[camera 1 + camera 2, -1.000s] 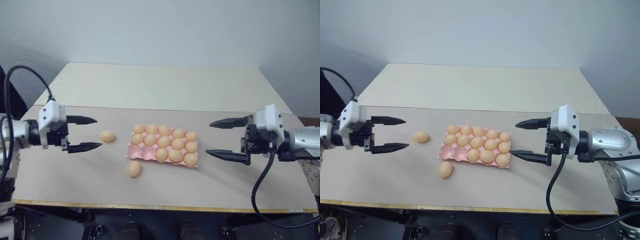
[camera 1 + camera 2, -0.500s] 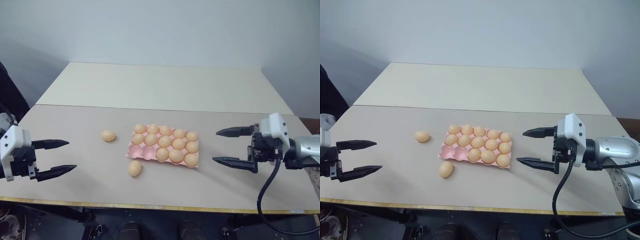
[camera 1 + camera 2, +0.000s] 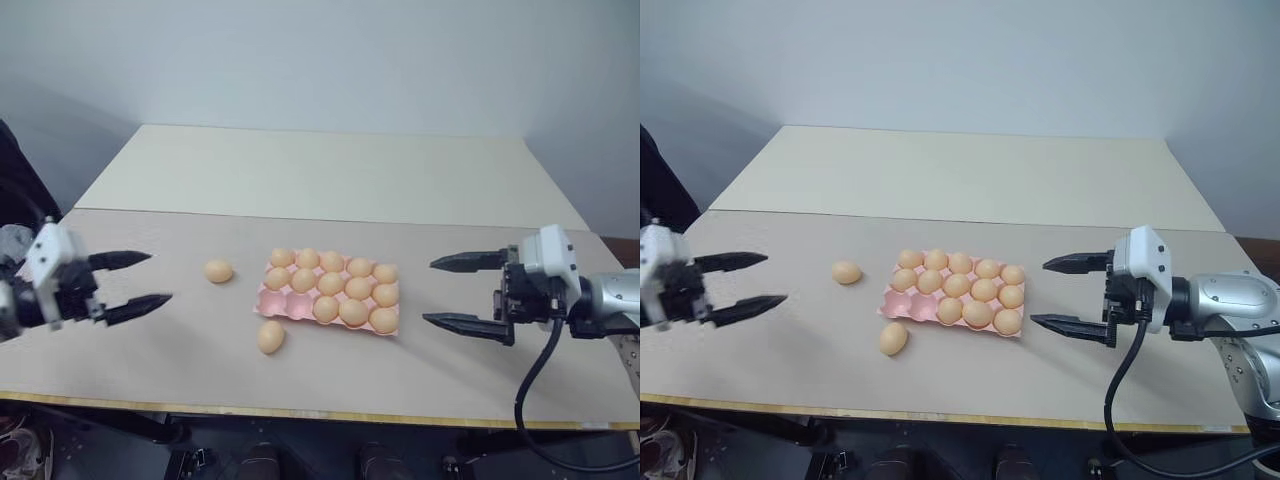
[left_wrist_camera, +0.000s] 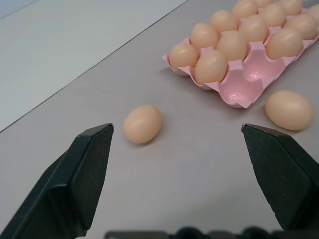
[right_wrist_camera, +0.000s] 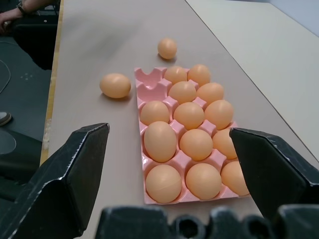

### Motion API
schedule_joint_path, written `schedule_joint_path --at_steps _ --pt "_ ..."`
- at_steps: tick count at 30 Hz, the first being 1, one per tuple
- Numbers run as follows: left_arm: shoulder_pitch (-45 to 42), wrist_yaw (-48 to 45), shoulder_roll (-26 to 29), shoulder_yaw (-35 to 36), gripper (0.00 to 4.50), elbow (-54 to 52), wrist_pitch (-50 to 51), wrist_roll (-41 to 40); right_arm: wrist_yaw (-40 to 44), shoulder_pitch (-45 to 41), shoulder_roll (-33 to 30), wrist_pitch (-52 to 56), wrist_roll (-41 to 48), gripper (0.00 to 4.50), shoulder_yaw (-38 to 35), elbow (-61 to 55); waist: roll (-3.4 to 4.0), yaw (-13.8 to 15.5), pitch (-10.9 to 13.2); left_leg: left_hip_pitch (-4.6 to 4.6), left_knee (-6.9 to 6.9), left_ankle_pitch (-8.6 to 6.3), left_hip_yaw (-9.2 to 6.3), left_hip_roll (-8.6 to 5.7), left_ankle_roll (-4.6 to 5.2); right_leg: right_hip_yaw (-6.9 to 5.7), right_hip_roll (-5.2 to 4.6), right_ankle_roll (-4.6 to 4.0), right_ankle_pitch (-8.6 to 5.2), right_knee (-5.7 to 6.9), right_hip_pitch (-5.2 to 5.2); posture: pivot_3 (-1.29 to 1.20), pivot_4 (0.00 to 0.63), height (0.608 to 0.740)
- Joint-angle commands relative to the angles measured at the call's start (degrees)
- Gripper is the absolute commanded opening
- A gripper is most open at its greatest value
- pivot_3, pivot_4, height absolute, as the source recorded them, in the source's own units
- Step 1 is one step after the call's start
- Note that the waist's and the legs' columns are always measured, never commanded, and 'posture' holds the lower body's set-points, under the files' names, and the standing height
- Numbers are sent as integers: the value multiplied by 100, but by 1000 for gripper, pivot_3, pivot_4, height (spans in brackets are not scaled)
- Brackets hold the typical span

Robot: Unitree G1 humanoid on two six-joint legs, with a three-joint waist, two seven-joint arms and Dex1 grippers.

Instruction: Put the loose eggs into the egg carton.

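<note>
Reaching is the step in hand: the left gripper, fingers spread and empty, hovers left of one loose egg; a second egg lies near the egg carton, whose two near-left cups are free. The right gripper waits spread, right of the carton. Next, I judge, the left gripper must close around the egg.

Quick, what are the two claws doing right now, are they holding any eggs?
Left claw: open, holding nothing, apart from the loose eggs.
Right claw: open, holding nothing, beside the egg carton.
</note>
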Motion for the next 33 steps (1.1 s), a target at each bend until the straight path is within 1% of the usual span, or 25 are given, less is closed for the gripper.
schedule_joint_path --at_steps 1,3,6,11,16,22,25,30,33 --pt "-688 268 -241 -587 4483 760 -454 497 -84 -113 -43 27 172 4500 -160 -205 -3 -9 -2 -3 0 0 -1 0 0 0 1 0 0 0 -2 0 150 740" --pt "-1097 209 -415 -886 4483 1293 -740 699 -118 -117 -43 44 199 4500 -169 -250 -3 -18 -1 -5 0 0 -1 -4 0 0 -1 0 2 0 -4 0 150 740" --pt "-2049 521 -894 -1402 4483 2696 -1342 1265 -201 -21 -40 46 240 4500 -226 -381 -4 -13 -2 -8 0 0 -2 -6 0 0 -1 0 2 2 -7 0 150 740" --pt "-2792 460 -1152 -1821 4483 4059 -1930 1746 -313 59 -63 86 304 4500 -329 -513 -5 -57 -2 -10 2 0 -3 -9 1 2 -3 2 2 1 -5 0 150 740" --pt "-3260 440 -1363 -2068 4483 5034 -2397 2090 -408 129 -83 152 365 4500 -438 -635 -5 -35 -2 -12 2 0 -6 -10 1 0 -3 3 2 3 -7 0 150 740" --pt "-3513 604 -1475 -2204 4483 5710 -2665 2449 -484 170 -98 191 427 4500 -511 -708 -6 -22 -2 -11 2 0 -7 -10 1 -1 -3 4 3 4 -5 0 150 740" --pt "-3586 669 -1521 -2165 3888 5867 -2704 2482 -509 141 -100 173 422 4500 -486 -686 -6 -28 -3 -7 2 0 -7 -11 1 0 -3 4 3 6 -1 0 150 740" --pt "-3531 573 -1427 -2137 2305 5868 -2795 2493 -532 113 -89 139 396 4500 -450 -652 -6 -36 -3 -3 3 1 -7 -10 1 0 -2 4 3 11 0 0 150 740" --pt "-3433 314 -1272 -2038 2305 5660 -2850 2369 -531 121 -79 122 389 4500 -448 -636 -6 -56 -3 -4 2 1 -7 -10 1 0 -2 4 3 10 -1 0 150 740"
